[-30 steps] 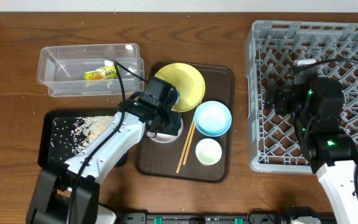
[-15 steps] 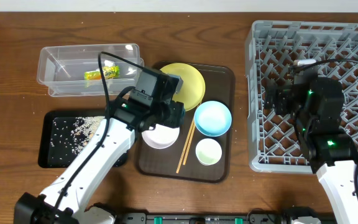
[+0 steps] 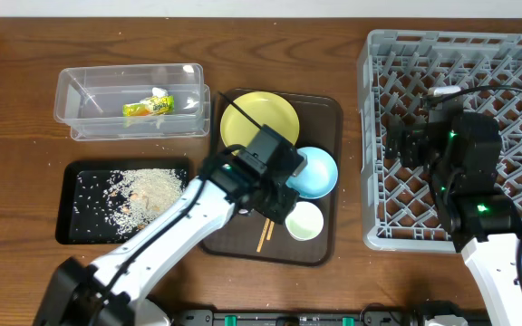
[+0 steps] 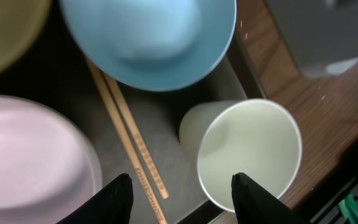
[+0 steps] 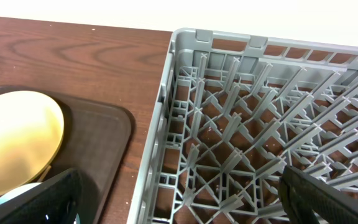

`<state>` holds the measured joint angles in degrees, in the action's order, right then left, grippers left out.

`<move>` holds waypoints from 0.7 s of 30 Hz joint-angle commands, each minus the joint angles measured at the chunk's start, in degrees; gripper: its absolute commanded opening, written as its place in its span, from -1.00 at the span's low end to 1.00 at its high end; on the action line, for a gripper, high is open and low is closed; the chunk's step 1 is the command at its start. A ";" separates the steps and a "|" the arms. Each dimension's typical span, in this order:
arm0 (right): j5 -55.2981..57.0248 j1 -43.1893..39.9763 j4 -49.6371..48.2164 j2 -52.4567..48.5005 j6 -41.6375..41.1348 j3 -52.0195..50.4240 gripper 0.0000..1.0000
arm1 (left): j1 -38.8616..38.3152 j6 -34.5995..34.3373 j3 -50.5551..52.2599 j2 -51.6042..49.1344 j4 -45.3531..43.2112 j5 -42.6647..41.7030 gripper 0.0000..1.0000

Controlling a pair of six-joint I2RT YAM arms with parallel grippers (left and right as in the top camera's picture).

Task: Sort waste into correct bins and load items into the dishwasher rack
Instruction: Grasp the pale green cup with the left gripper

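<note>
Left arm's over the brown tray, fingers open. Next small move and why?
Probably shift the left gripper slightly toward the small white cup, then lower. Its open fingers bracket both the chopsticks and the cup's near wall, so closing here could pinch both. Nothing is held yet.

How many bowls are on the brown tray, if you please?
2: a light blue bowl beside the round yellow plate; a white bowl, hidden overhead beneath the left arm.
</note>
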<state>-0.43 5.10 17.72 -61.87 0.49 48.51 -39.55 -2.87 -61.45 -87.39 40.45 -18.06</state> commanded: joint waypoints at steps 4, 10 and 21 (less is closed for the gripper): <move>0.13 -0.37 0.11 0.07 0.42 1.18 0.98 | -0.92 0.96 1.03 -4.81 0.17 -0.28 -0.21; 0.15 -0.37 1.73 0.09 0.42 1.18 0.99 | -0.92 0.94 1.01 -7.10 -0.02 -0.31 -0.78; 0.15 -0.37 2.91 0.09 0.42 1.18 0.99 | 3.17 -0.09 -1.95 -1.38 1.75 -1.03 -0.87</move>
<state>-0.43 5.10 20.49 -61.87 0.49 48.56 -39.20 -2.72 -61.10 -92.84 41.47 -18.20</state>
